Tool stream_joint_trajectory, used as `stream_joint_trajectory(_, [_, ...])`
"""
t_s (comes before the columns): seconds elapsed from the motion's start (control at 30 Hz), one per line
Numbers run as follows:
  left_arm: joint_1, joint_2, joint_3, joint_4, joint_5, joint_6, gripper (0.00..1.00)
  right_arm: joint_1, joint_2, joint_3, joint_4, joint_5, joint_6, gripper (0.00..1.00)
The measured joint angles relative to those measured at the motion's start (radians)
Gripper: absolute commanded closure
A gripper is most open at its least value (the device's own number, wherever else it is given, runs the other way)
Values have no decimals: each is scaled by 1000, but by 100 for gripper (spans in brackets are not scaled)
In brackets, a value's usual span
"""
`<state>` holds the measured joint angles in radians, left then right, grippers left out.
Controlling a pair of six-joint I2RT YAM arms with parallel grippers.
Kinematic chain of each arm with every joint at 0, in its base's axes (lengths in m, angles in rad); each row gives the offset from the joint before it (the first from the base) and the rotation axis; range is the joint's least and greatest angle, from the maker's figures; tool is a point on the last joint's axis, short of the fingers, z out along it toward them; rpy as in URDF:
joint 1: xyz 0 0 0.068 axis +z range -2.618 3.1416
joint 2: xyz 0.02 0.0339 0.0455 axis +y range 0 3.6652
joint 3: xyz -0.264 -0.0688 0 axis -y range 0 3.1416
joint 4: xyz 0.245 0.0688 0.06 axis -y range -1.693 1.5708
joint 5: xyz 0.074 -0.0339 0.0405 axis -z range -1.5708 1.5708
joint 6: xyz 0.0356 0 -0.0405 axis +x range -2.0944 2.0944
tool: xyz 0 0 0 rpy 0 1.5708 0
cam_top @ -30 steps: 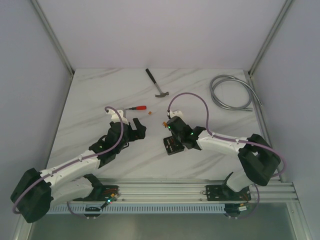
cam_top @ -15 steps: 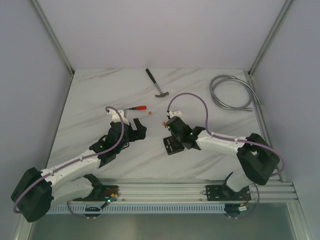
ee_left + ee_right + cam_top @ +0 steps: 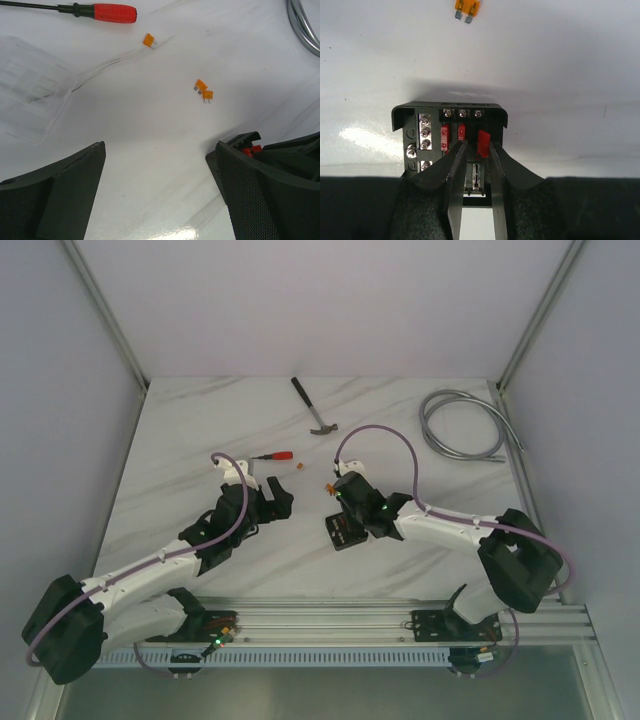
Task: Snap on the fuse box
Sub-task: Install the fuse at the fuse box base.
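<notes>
The fuse box [image 3: 402, 114] is a black open box on the white table, with silver screws and two red fuses seated in its slots. It also shows below my right wrist in the top view [image 3: 343, 532] and at the right edge of the left wrist view [image 3: 244, 141]. My right gripper [image 3: 478, 146] hovers over the box with its jaws slightly apart, open. A third red fuse [image 3: 483, 142] stands up in a slot and leans on the right finger. My left gripper [image 3: 160, 147] is wide open over bare table, left of the box [image 3: 274, 496]. A clear plastic lid [image 3: 31, 95] lies far left.
A red-handled screwdriver [image 3: 107, 12] lies beyond the lid. Loose orange fuses [image 3: 204, 90] sit on the table, one more [image 3: 467, 6] just past the box. A hammer [image 3: 315, 408] and a coiled metal hose [image 3: 462, 426] lie at the back.
My right gripper's jaws have spread apart over the fuse box, letting go of the red fuse. The left arm has not moved.
</notes>
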<state>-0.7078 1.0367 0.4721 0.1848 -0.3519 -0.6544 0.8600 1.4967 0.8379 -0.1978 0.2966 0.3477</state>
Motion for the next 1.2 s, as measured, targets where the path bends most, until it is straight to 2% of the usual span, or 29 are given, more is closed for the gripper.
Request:
stream_joint_trajectory(0.4, [1,0,0,0,1,0,0,0,0,0,9,-23,0,77])
stream_joint_trajectory(0.97, [1,0,0,-6,3,0,0,0,0,0,8,-16,0,92])
stream_joint_trajectory(1.2, [1,0,0,-6,3,0,0,-3,5,0,9,-15,0,94])
